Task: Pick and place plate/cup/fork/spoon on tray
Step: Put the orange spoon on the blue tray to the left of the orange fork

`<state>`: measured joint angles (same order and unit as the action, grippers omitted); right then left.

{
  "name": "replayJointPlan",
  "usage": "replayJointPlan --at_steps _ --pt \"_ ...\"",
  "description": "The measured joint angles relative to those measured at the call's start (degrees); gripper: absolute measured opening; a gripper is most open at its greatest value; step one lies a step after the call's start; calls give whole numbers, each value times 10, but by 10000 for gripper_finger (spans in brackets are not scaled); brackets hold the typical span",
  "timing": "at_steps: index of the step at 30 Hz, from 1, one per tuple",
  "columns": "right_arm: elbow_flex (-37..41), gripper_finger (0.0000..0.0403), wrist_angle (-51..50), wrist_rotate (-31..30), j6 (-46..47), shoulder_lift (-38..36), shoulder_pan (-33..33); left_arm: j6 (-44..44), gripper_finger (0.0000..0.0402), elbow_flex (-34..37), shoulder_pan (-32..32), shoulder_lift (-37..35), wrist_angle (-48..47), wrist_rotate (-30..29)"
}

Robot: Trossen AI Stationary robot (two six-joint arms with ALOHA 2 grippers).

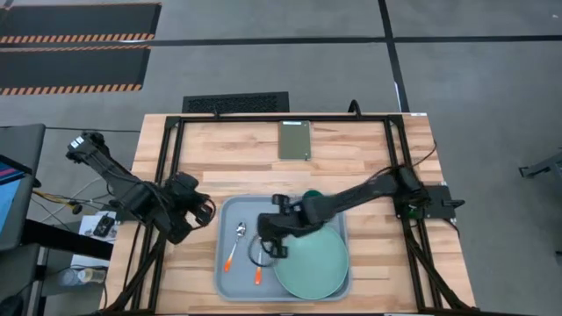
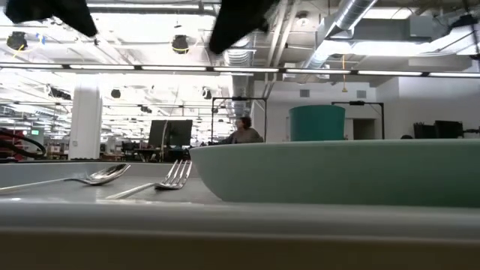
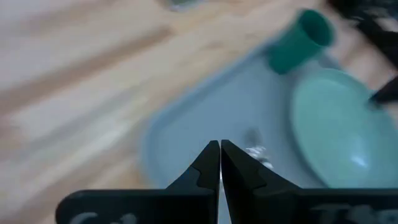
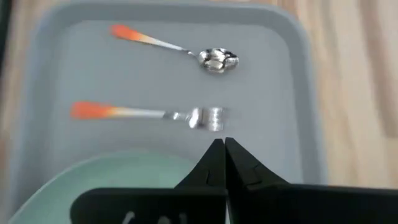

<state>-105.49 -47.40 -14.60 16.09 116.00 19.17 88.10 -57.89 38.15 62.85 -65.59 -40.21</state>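
Teal cup [image 3: 301,40] hidden overhead under right hand [image 1: 279,248], fingers pressed together, empty; left hand [image 1: 204,211] likewise

The tray [image 1: 230,279] lies on the bench [image 1: 351,167] against its near edge, about midway along it. In the tray, the plate [image 1: 312,263] fills the right part; the spoon [image 1: 235,243] and fork [image 1: 258,263] lie side by side in the left part, spoon outermost. The cup [image 3: 300,40] stands in the tray at its far edge, just beside the plate. A small slab [image 1: 295,140] lies near the bench's far edge.
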Motion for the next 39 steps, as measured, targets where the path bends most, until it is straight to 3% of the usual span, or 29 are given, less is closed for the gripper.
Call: replayJointPlan --at_steps 5,8,12,20,29,39 --pt "0 8 -96 -103 59 -94 62 -135 0 131 -31 -3 302 23" --pt "0 8 -136 -169 107 -142 98 -155 0 161 -63 34 380 38" --pt "0 8 -182 -225 181 -187 141 -163 0 146 -91 102 384 45" --pt "0 8 -255 -314 282 -215 208 -228 0 69 -114 249 375 117" --pt "0 8 -274 -320 310 -210 221 -240 0 -2 -114 341 300 143" --pt "0 8 -276 -320 310 -210 224 -212 0 -4 -115 355 261 145"
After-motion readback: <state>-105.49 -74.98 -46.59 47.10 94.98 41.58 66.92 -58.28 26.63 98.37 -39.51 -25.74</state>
